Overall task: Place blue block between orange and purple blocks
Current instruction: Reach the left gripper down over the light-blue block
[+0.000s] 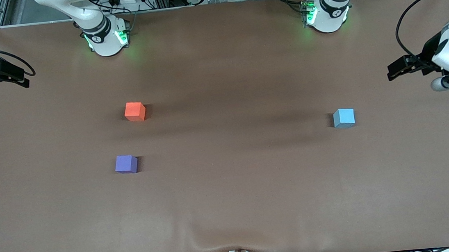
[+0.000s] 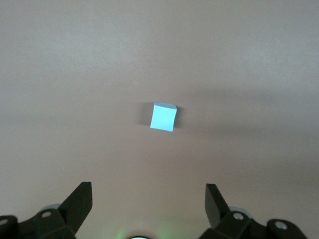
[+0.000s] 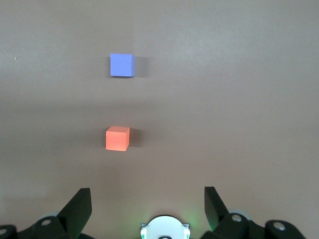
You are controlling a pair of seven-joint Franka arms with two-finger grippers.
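The blue block (image 1: 344,117) (image 2: 163,117) sits alone on the brown table toward the left arm's end. The orange block (image 1: 135,111) (image 3: 117,139) and the purple block (image 1: 126,164) (image 3: 121,65) lie toward the right arm's end. The purple one is nearer to the front camera, with a bare gap about two cubes wide between them. My left gripper (image 1: 394,70) (image 2: 148,188) hangs open and empty over the table's edge at the left arm's end. My right gripper (image 1: 25,78) (image 3: 147,191) hangs open and empty over the table's edge at the right arm's end.
The brown cloth (image 1: 231,191) covers the whole table and has a ripple at its front edge (image 1: 236,244). The two arm bases (image 1: 104,34) (image 1: 327,13) stand along the edge farthest from the front camera. The right arm's base (image 3: 164,229) shows between the right gripper's fingers.
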